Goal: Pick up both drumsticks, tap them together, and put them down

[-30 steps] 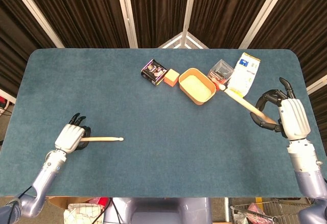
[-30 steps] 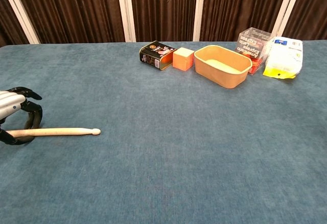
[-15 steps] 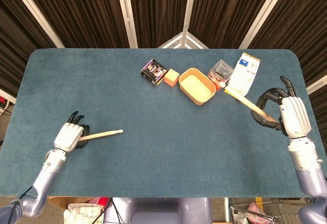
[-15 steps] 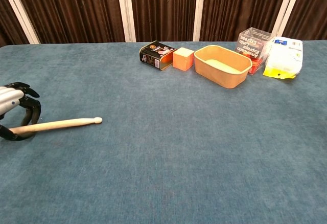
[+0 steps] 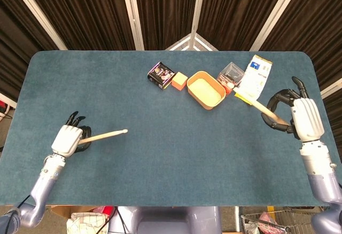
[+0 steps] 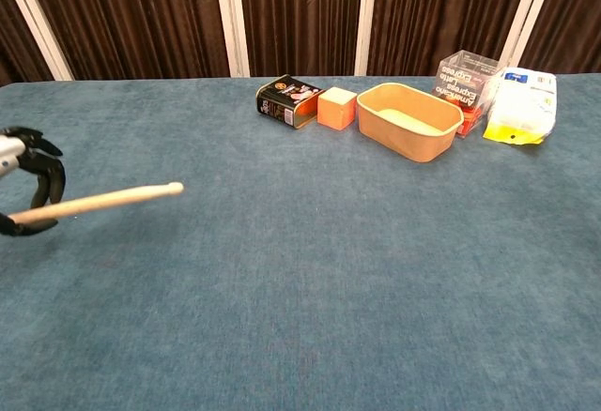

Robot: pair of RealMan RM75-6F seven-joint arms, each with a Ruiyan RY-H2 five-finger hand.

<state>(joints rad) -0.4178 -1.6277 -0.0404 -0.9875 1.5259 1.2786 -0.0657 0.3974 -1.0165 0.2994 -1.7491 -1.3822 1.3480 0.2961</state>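
Observation:
My left hand (image 5: 68, 139) (image 6: 21, 186) grips one wooden drumstick (image 5: 104, 135) (image 6: 103, 201) by its butt end at the table's left side. The stick is lifted off the cloth and its tip points right. At the right edge, my right hand (image 5: 300, 118) holds the second drumstick (image 5: 255, 106). That stick slants up and to the left, and its tip lies near the white pouch. The chest view does not show the right hand or its stick.
A row of items stands at the back of the blue table (image 5: 171, 170): a dark tin (image 5: 161, 75) (image 6: 288, 100), an orange block (image 5: 179, 80) (image 6: 336, 108), an orange tub (image 5: 205, 90) (image 6: 409, 120), a clear box (image 5: 230, 74) (image 6: 466, 77) and a white pouch (image 5: 255, 76) (image 6: 519, 106).
My left hand has raised its drumstick off the table, the tip rising. My right hand has shifted slightly up and back with its stick still gripped.

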